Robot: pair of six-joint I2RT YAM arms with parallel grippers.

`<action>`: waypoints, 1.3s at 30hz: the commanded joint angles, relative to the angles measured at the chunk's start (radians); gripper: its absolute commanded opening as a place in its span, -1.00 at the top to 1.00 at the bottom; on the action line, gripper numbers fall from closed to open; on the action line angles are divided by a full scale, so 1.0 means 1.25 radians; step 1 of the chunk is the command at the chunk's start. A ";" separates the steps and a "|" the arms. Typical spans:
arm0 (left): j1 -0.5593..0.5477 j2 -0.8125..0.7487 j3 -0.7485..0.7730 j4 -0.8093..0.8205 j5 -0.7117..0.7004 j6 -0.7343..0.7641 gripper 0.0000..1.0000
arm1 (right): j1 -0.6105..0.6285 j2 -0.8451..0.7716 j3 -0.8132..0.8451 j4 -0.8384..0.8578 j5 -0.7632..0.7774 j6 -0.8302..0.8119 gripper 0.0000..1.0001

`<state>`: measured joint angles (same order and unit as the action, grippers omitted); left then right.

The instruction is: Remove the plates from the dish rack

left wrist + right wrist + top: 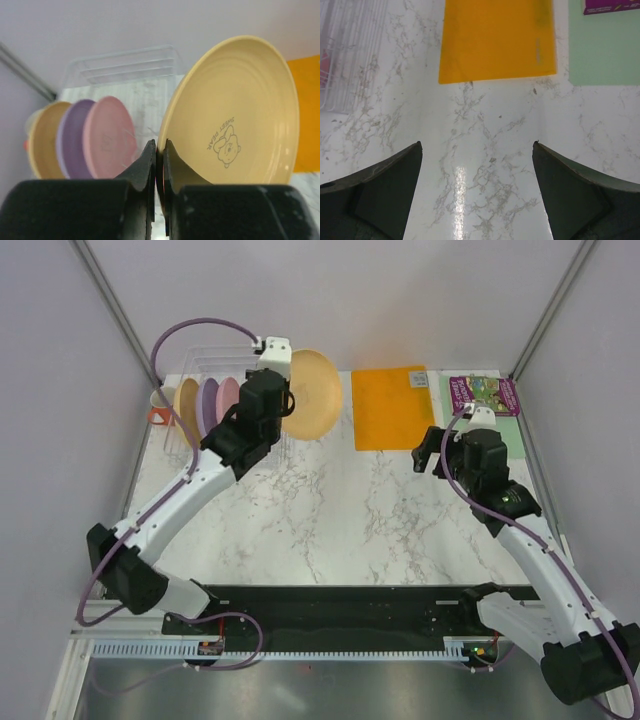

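My left gripper (160, 150) is shut on the rim of a yellow-orange plate (235, 115) with a bear print, held on edge in the air to the right of the dish rack (200, 370). From above, that plate (312, 395) hangs over the marble beside the rack. Three plates stand upright in the rack: a yellow-orange one (45, 137), a purple one (70, 135) and a pink one (107, 137). My right gripper (477, 150) is open above bare marble, near the orange mat.
A flat orange mat (392, 407) lies at the back middle. A pale green sheet (605, 45) with a purple card (484, 392) lies at the back right. An orange mug (160, 410) sits at the rack's left end. Walls enclose the table.
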<state>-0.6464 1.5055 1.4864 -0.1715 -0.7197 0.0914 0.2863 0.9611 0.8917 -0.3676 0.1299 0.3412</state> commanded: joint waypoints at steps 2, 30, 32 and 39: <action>0.000 -0.115 -0.127 -0.101 0.358 -0.344 0.96 | 0.004 -0.025 -0.022 0.057 -0.160 0.070 -0.96; 0.000 -0.186 -0.427 0.187 0.655 -0.547 0.95 | 0.005 0.013 -0.166 0.285 -0.416 0.268 1.00; 0.002 -0.194 -0.432 0.185 0.649 -0.542 0.95 | 0.004 0.010 -0.157 0.276 -0.410 0.268 1.00; 0.002 -0.229 -0.437 0.039 0.471 -0.501 -1.00 | 0.002 -0.034 -0.077 0.058 -0.194 0.194 1.00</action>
<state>-0.6449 1.2751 0.9405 -0.0357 0.0395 -0.5625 0.2863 0.9615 0.6899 -0.1562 -0.2588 0.6319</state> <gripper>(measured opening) 0.959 0.034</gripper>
